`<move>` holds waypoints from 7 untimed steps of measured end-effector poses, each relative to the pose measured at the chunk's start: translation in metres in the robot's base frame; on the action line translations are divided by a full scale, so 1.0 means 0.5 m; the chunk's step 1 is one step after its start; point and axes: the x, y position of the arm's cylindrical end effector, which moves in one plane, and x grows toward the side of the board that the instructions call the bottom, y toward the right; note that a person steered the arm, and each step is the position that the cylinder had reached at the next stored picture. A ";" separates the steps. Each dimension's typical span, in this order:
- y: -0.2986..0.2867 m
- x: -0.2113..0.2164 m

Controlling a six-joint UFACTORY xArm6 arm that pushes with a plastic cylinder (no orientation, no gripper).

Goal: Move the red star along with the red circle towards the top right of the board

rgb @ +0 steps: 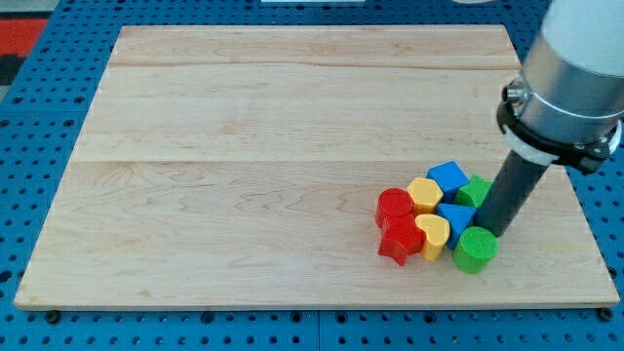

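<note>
My tip (494, 231) rests at the right edge of a tight cluster, touching the green cylinder (476, 250). The red circle (395, 207) sits directly above the red star (400, 241) at the cluster's left, lower right on the tabletop (244, 146). No gripper: just a rod.

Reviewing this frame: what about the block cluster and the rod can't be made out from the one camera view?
- My tip: its very end is hidden behind the green circle, so contact cannot be confirmed.
- Green block at the view's right: the rod covers part of it; shape unclear.
- Lower blue block: overlapped by the yellow heart and the green circle; a triangle, partly hidden.
- Red star and red circle: whether they touch is too small to tell.
- Arm above the collar: cut off by the view's top edge.
</note>
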 end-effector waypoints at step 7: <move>-0.224 0.047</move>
